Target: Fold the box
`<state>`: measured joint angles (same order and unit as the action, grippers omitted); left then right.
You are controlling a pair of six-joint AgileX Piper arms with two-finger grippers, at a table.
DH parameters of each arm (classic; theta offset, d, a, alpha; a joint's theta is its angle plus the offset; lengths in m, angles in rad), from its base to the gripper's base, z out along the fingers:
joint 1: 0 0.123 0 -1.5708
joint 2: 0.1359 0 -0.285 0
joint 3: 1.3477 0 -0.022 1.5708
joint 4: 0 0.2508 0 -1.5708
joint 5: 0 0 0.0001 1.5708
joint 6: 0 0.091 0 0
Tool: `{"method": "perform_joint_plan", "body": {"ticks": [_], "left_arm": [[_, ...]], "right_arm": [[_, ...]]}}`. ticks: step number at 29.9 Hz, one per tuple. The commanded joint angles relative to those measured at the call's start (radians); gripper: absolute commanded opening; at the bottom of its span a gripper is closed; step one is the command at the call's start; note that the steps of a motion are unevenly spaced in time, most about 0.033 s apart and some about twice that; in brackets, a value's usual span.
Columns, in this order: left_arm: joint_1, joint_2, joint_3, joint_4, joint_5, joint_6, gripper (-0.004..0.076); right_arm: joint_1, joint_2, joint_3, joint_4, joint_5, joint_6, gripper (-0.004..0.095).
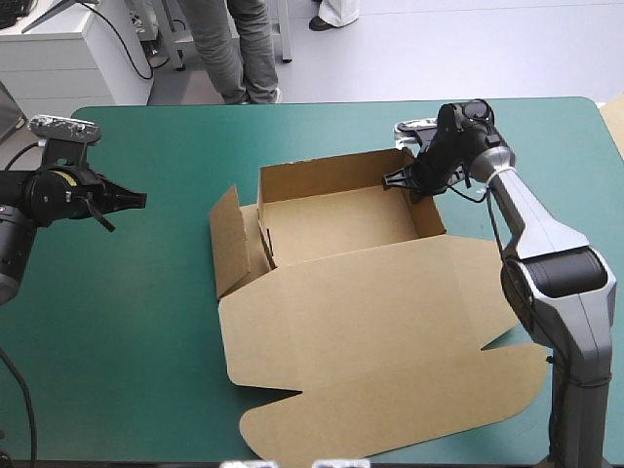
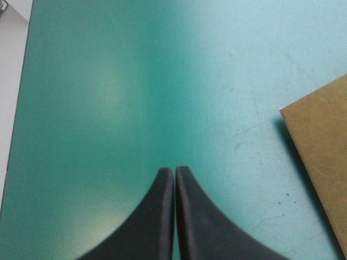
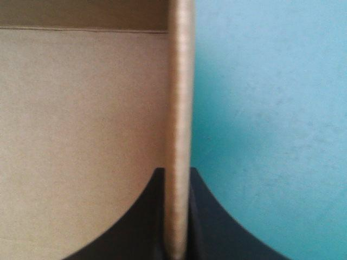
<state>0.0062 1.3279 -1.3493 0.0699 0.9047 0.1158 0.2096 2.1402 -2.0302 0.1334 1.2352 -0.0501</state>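
Tip: right gripper [image 3: 176, 173] pinches the right wall of the box [image 1: 336, 224], left gripper [image 2: 174, 170] sits closed and empty well left of it, so I'd hold that wall square

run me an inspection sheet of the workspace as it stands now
surface: teal-green cover, lightly scuffed
job's things: brown box, an open tray; far and right walls raised, a left flap splayed outward, lid flat toward the near edge
clutter: pale tan sliver at the table's right edge, cannot tell what
grippers: left gripper shut, holding nothing, over the cover left of the box; right gripper shut on the box's right wall near the far corner
cables: black cord at the table's near-left edge, thin wires along the right arm
surroundings: person in grey trousers beyond the far edge, white cabinet at the far left
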Motion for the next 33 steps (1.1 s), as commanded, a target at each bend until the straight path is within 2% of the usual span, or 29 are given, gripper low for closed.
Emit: {"method": "perform_joint_plan", "body": {"ticks": [1,8,10,14,18,23,26,29,33], "left_arm": [[0.001,0.005,-0.024,0.000,-0.066,-0.041,-0.0008],[0.023,0.062,-0.024,-0.154,-0.151,-0.039,-0.0008],[0.061,0.073,-0.024,-0.283,-0.159,-0.004,-0.0007],[0.154,0.099,-0.024,-0.583,-0.133,0.169,-0.0008],[0.222,0.120,-0.024,-0.833,-0.064,0.309,-0.0008],[0.230,0.149,-0.024,-0.986,0.041,0.403,-0.0008],[0.230,0.152,-0.024,-1.109,0.130,0.475,-0.0008],[0.230,0.152,-0.024,-1.205,0.206,0.522,-0.0008],[0.230,0.148,-0.024,-1.255,0.257,0.530,-0.0008]], "right_arm": [[-0.026,-0.134,-0.029,0.020,0.012,-0.008,-0.0019],[-0.072,-0.258,-0.027,0.067,0.012,-0.024,-0.0019],[-0.077,-0.300,-0.027,0.069,0.012,-0.024,-0.0019],[-0.099,-0.372,-0.027,0.079,0.012,-0.024,-0.0020],[-0.119,-0.432,-0.027,0.154,0.012,-0.015,-0.0020],[-0.119,-0.495,0.044,0.167,0.008,-0.014,-0.0020],[-0.119,-0.523,0.096,0.183,-0.038,-0.005,-0.0019],[-0.119,-0.532,0.114,0.266,-0.099,-0.001,-0.0019],[-0.104,-0.532,0.114,0.296,-0.136,-0.001,-0.0019]]}}
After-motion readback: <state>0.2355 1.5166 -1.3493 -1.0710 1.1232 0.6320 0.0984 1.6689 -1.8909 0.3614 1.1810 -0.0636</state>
